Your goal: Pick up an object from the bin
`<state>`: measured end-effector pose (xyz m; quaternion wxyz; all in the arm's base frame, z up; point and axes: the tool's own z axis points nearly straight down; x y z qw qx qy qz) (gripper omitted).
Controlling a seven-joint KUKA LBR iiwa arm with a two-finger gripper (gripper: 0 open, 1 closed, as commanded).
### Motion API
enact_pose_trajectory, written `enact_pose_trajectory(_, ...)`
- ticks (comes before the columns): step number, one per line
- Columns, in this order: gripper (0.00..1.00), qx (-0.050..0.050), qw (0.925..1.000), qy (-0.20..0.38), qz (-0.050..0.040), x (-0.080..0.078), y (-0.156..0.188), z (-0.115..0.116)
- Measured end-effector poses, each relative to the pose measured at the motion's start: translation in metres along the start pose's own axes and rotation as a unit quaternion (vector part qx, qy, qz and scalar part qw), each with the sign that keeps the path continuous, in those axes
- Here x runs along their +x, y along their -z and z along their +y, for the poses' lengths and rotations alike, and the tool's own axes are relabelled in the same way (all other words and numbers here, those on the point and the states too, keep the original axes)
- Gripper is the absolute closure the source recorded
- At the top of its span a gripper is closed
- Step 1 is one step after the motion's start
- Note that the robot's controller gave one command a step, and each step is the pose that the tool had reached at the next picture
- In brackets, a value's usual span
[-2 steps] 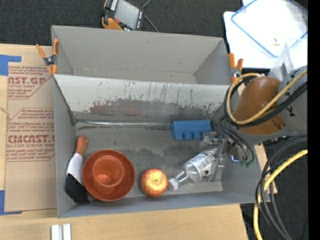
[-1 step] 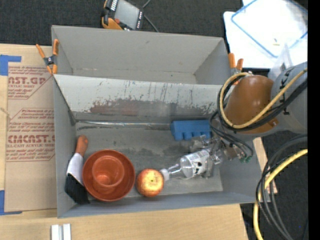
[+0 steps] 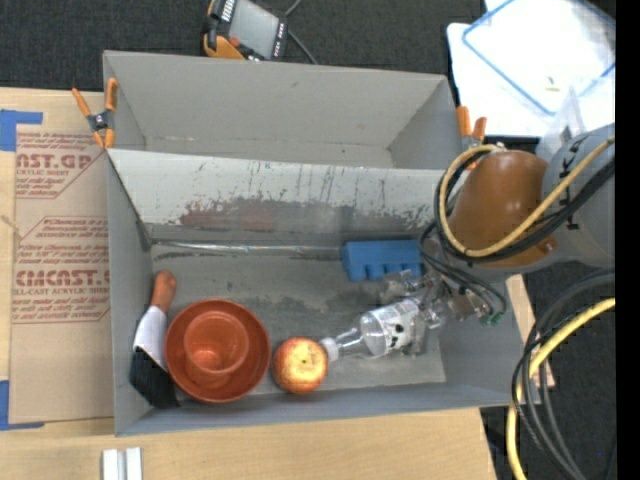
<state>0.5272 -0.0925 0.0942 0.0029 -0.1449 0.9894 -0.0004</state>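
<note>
My gripper (image 3: 432, 303) is low in the bin's right part, under the arm's orange dome. It is right at the right end of a clear, shiny bottle-like thing (image 3: 378, 332) that lies on its side on the bin floor, narrow end toward the left. A blue ridged block (image 3: 382, 259) lies just behind and to the left of the gripper, against the back slope. A red-and-yellow apple (image 3: 300, 365) rests at the clear thing's narrow end.
An orange bowl (image 3: 216, 350) stands upright at the front left. Beside it, along the left wall, lies a tool (image 3: 152, 346) with an orange handle, white middle and black end. Cables hang from the arm at the right.
</note>
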Motion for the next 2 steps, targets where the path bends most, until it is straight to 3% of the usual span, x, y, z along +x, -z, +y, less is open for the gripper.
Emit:
enact_pose_trajectory(1,1.0,0.001,1.0,-0.005,-0.0028,0.014,0.062,0.004)
enact_pose_trajectory(2,1.0,-0.002,0.9998,0.019,0.0035,0.012,0.145,0.009)
